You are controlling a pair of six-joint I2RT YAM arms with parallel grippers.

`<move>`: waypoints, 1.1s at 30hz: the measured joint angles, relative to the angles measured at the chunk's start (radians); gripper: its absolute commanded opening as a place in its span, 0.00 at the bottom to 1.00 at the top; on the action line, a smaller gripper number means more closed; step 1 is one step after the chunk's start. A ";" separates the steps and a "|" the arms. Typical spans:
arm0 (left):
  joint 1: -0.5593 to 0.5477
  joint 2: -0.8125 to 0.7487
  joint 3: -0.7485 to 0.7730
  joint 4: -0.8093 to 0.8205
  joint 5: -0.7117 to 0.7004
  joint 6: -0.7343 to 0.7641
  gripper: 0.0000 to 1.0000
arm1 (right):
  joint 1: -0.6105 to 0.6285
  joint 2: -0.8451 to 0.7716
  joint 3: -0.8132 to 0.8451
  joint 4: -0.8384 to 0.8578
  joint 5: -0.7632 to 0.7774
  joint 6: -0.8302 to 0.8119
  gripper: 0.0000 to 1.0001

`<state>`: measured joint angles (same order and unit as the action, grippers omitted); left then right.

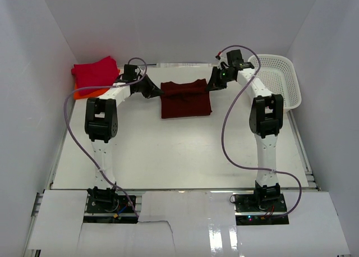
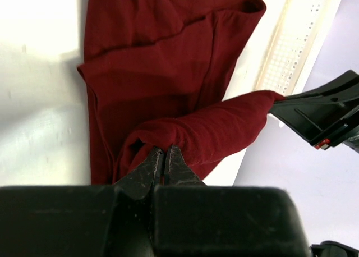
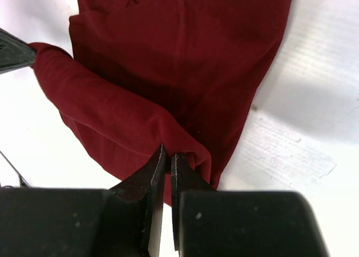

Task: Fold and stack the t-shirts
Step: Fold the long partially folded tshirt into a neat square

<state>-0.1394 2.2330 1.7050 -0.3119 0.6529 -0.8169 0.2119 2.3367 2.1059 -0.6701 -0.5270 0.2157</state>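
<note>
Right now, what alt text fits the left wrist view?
The left claw is shut on a raised fold of the dark maroon t-shirt, stretched across to the right claw. The rest lies on the white table.

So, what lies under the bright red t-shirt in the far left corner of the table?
An orange t-shirt lies under the red t-shirt; only a strip at its near edge shows. The rest is covered, so its fold cannot be judged.
</note>
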 measured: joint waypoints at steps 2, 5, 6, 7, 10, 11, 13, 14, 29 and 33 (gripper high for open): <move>0.000 0.031 0.036 0.002 -0.003 0.000 0.00 | -0.009 0.009 0.000 0.029 -0.009 0.013 0.09; 0.000 0.064 0.075 0.004 -0.010 -0.003 0.00 | -0.022 0.035 0.015 0.080 -0.027 0.034 0.11; 0.000 0.074 0.086 0.008 -0.011 -0.005 0.00 | -0.024 0.043 0.018 0.100 -0.030 0.041 0.11; 0.000 0.083 0.093 0.014 -0.013 -0.008 0.00 | -0.027 0.052 0.018 0.122 -0.034 0.047 0.11; 0.000 0.100 0.095 0.041 -0.019 -0.019 0.00 | -0.029 0.074 0.018 0.185 -0.050 0.070 0.11; 0.000 0.105 0.094 0.052 -0.023 -0.024 0.00 | -0.029 0.080 0.018 0.209 -0.055 0.077 0.11; 0.000 0.109 0.080 0.087 -0.033 -0.038 0.00 | -0.029 0.094 0.011 0.269 -0.067 0.097 0.11; 0.000 0.109 0.069 0.108 -0.038 -0.043 0.00 | -0.029 0.103 0.009 0.294 -0.076 0.107 0.13; 0.006 0.180 0.030 0.252 -0.028 -0.093 0.06 | -0.032 0.223 -0.066 0.543 -0.158 0.210 0.09; 0.006 0.167 -0.005 0.274 -0.029 -0.082 0.04 | -0.032 0.154 -0.188 0.584 -0.152 0.196 0.08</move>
<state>-0.1333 2.3997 1.7004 -0.0383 0.6239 -0.8986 0.1799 2.4912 1.9182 -0.0856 -0.6788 0.4114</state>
